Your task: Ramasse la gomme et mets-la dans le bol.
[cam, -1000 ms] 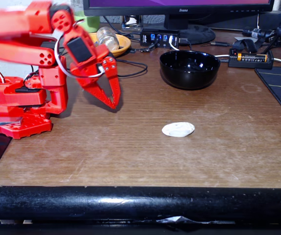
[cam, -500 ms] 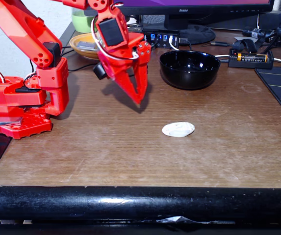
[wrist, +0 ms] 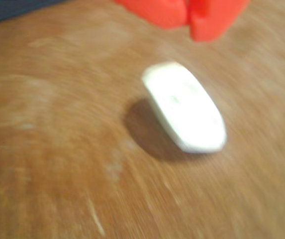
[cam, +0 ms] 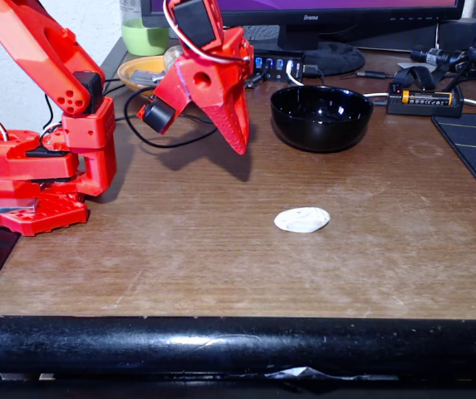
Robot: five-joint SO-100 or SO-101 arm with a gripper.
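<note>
Nothing grabbed yet: the gripper [cam: 239, 148] hangs above mid-desk, fingers together in the fixed view, while la gomme [cam: 302, 219] lies flat on the desk [cam: 179, 249] toward its front edge, and le bol [cam: 321, 117] waits empty near the back edge.

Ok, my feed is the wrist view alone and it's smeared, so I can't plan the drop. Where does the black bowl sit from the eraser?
Observer: In the fixed view the black bowl stands behind the eraser, slightly to its right, with bare table between them.
Operator: Is the gripper down at the eraser?
Observer: No, the gripper hangs above the table, left of the bowl and short of the eraser.
Operator: Anything in the bowl?
Observer: It looks empty; I see reflections inside.
</note>
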